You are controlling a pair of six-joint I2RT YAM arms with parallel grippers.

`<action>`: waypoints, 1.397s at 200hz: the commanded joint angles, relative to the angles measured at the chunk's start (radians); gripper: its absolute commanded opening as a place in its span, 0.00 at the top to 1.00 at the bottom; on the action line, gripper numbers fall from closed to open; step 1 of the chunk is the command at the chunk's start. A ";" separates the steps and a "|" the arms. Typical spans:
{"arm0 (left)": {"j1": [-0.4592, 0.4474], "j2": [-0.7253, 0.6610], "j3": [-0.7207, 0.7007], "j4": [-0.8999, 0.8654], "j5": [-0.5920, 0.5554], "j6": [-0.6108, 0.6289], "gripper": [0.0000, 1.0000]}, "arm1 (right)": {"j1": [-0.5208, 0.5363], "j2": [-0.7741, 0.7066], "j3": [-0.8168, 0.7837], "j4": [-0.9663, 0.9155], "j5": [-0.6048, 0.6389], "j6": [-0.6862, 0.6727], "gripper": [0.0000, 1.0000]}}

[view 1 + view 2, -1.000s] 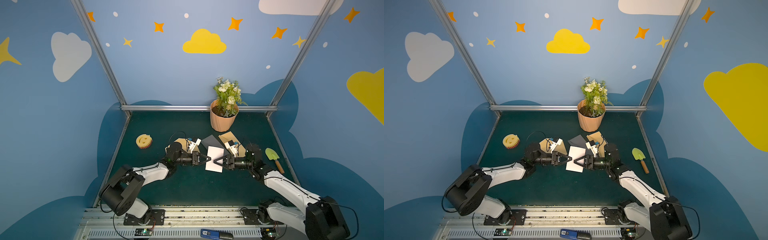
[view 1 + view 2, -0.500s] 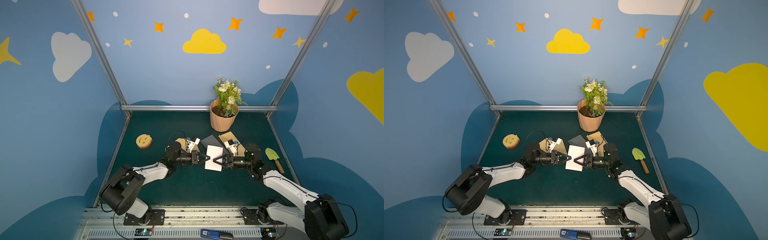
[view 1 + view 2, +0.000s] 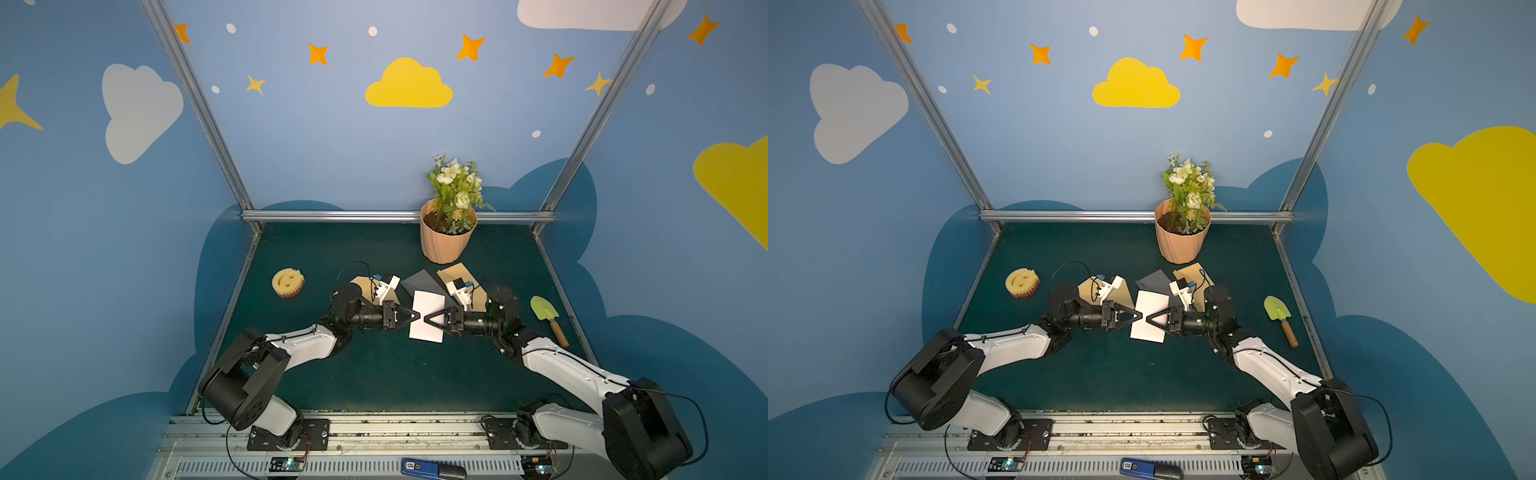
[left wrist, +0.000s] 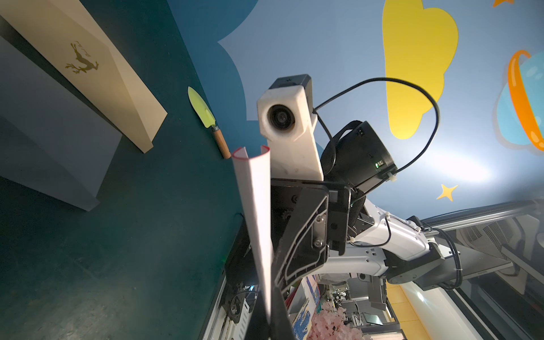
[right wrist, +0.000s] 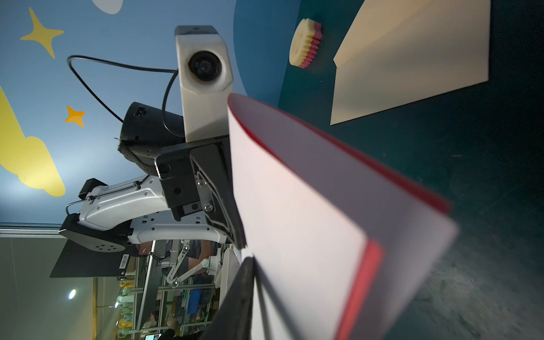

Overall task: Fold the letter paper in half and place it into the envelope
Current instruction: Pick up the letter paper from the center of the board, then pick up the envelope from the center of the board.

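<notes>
Over on the left, the left gripper [image 3: 417, 318] is clamped tight on the letter paper [image 3: 428, 301], pinching one side edge. Centre stage, that sheet hangs doubled over between the two arms, above the green mat [image 3: 374, 374] and in front of the left tan envelope [image 3: 360, 287] and right tan envelope [image 3: 455, 270]. It looks thin, light and springy. The left wrist view shows the bend as an open loop, not a crease, so I'd grip both layers together near the free edges. On the right, the right gripper [image 3: 424, 319] straddles the opposite edge; pinched or not, I cannot tell. Its jaws stand narrower than a second ago; the paper has barely shifted.
</notes>
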 commanded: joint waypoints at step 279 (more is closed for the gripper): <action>0.349 0.522 0.993 -1.606 -0.817 1.207 0.28 | -0.187 -0.070 0.102 -0.465 -0.008 -0.272 1.00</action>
